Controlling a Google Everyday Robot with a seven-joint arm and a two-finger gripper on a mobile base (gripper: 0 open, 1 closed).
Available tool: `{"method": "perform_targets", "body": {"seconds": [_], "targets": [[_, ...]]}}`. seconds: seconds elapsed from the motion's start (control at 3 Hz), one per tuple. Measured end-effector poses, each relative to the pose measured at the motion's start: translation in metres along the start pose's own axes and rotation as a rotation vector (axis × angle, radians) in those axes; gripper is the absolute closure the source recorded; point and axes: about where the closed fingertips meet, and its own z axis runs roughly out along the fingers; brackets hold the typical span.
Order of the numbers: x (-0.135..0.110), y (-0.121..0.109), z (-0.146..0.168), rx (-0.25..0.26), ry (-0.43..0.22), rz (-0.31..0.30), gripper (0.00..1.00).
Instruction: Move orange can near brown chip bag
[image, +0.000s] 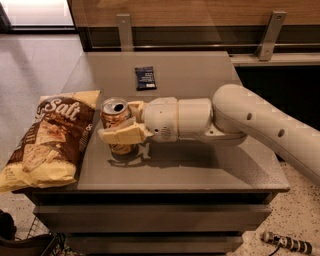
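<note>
The gripper is clamped on the orange can, jaws gripping its sides to keep it upright. The can sits just beside the brown chip bag, not touching it, so probably only the release remains. I cannot tell whether it rests on the table

A smooth cream-white arm of rounded, tube-like segments, dotted with small dark holes along its side, narrows through a cylindrical wrist into the tool, over the tabletop's left half, with blunt pale-yellow fingers.
</note>
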Motion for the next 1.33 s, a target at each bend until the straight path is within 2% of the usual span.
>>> {"method": "perform_targets", "body": {"seconds": [0.67, 1.33], "targets": [[0.014, 0.020, 0.013, -0.096, -0.022, 0.006, 0.97], [0.013, 0.022, 0.016, -0.100, -0.020, 0.003, 0.51]]}}
